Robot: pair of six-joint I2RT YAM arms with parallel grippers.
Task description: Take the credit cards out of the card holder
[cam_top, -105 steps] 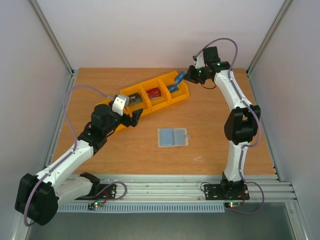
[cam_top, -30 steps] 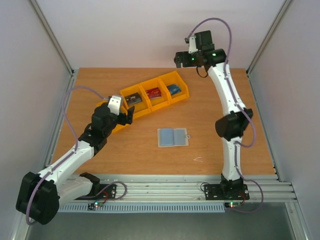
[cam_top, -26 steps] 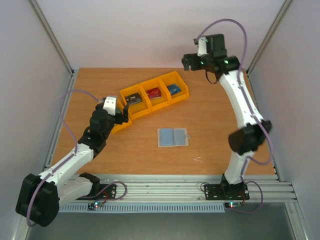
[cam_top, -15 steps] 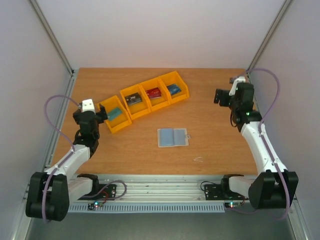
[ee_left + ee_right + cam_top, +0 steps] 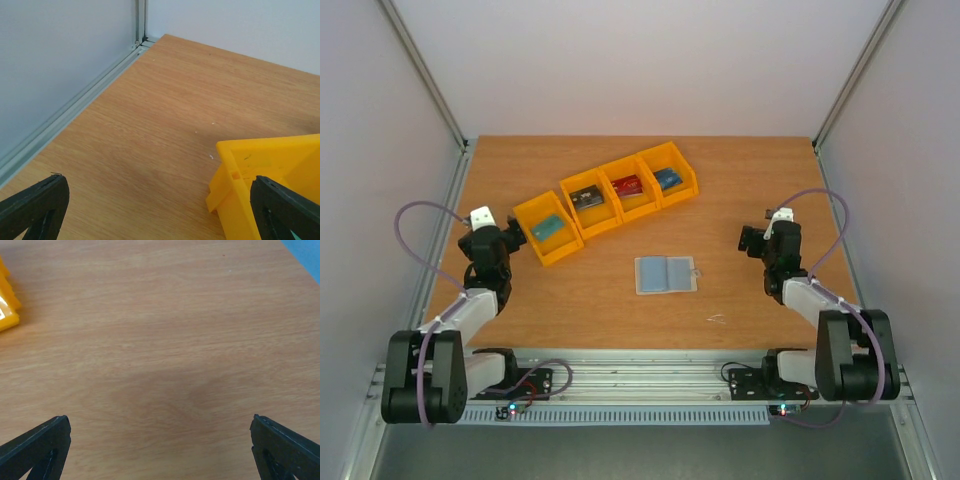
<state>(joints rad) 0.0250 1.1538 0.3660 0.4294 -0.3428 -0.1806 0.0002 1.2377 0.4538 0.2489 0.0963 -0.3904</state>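
Note:
The card holder (image 5: 666,274) lies open and flat at mid-table, its pale blue-grey face up. The credit cards lie apart in a row of yellow bins: teal (image 5: 549,227), dark (image 5: 586,198), red (image 5: 627,185) and blue (image 5: 667,179). My left gripper (image 5: 508,236) is drawn back at the left, open and empty, just left of the teal card's bin (image 5: 272,170). In its wrist view the left gripper (image 5: 160,212) spans bare wood. My right gripper (image 5: 749,240) sits low at the right, open and empty, well right of the holder. The right gripper (image 5: 160,452) also spans bare wood.
The four yellow bins (image 5: 620,205) run diagonally across the back of the table; a corner of one (image 5: 6,310) shows in the right wrist view. A metal rail and wall (image 5: 75,110) border the table's left side. A small white scrap (image 5: 717,319) lies near the front.
The right arm let the blue card go into its bin, rose, then swung down to the right side. The left arm pulled back from the bins to the left. The left gripper stayed open; the right one opened.

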